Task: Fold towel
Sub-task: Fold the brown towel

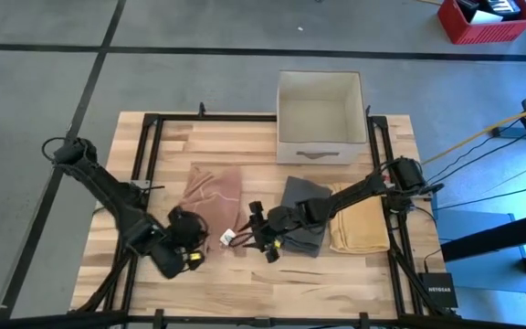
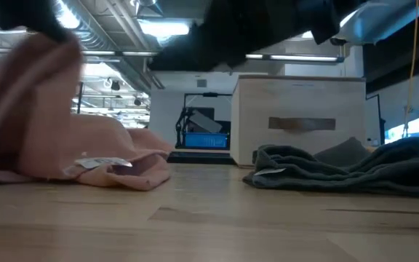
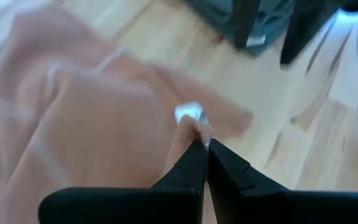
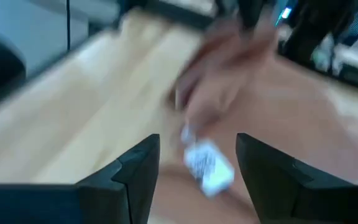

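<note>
- Pink towel (image 1: pixel 213 196) lies crumpled on the tabletop (image 1: pixel 245 283), left of center, about 9 o'clock from the gray towel (image 1: pixel 304 219); not flat, not folded.
- Left hand (image 1: pixel 193 245) sits at the pink towel's 6 o'clock corner, fingers pressed together, pinching a pink edge; clear in the left wrist view (image 3: pixel 201 146).
- Right hand (image 1: pixel 247 239) is spread, hovering just beside the white tag (image 1: pixel 228 238) at the towel's near right corner, gripping nothing.
- White tag shows between its fingers in the right wrist view (image 4: pixel 207 165).
- Yellow towel (image 1: pixel 362 224) lies at 3 o'clock from the gray one, looks folded.
- White box (image 1: pixel 322 114) at 12 o'clock.
- Progress guess: early; one corner grabbed, second corner not yet held, spreading and every fold left.
</note>
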Controlling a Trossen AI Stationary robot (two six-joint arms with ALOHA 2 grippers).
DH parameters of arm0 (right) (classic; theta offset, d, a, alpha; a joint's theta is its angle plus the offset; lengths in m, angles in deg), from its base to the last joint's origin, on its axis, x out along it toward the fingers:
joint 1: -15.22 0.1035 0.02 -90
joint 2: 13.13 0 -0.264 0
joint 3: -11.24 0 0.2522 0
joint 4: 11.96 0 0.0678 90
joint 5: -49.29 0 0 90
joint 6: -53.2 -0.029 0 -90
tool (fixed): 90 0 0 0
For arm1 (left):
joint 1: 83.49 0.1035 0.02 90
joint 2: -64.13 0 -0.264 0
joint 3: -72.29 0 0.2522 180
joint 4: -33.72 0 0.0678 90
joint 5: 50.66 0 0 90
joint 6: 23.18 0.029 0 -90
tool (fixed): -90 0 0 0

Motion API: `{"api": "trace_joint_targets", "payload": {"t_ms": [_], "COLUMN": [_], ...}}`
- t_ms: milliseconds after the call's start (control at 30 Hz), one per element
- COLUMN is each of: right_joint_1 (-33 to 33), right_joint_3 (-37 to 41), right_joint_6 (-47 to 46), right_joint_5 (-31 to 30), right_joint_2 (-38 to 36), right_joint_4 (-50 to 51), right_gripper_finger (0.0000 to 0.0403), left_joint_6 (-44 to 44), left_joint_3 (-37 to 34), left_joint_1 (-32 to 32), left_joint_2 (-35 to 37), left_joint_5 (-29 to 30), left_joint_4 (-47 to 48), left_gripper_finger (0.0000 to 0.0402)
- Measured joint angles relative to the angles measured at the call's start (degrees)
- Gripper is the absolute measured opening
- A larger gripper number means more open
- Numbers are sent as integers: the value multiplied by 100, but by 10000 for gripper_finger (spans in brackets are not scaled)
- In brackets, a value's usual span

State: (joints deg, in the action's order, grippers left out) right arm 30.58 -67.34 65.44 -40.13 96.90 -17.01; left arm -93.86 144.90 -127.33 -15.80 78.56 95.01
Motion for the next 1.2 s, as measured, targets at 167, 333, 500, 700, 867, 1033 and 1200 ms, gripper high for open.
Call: {"api": "trace_joint_targets", "payload": {"t_ms": [167,333,500,700,867,1033,1200], "right_joint_1": [0,0,0,2,2,7,-2], "right_joint_3": [-4,-4,-3,-2,-2,-4,-6], "right_joint_6": [-463,-609,-612,-336,76,389,250], "right_joint_5": [-257,-488,-601,-750,-846,-1401,-1670], "right_joint_2": [260,280,280,274,1,-574,-1345], "right_joint_4": [-695,-763,-925,-491,-391,462,1687], "right_gripper_finger": [216,216,216,178,61,23,11], "left_joint_6": [1760,3019,3930,4227,4283,4309,4864], "left_joint_3": [2,2,2,2,3,2,5], "left_joint_1": [658,1132,1466,1639,1657,1824,1974], "left_joint_2": [-234,-355,-355,-355,-355,-355,-353], "left_joint_5": [-211,-578,-1140,-1704,-1685,-1344,-1318], "left_joint_4": [-1356,-2374,-3100,-3238,-3413,-3407,-3191], "left_gripper_finger": [5,5,5,5,6,24,87]}}
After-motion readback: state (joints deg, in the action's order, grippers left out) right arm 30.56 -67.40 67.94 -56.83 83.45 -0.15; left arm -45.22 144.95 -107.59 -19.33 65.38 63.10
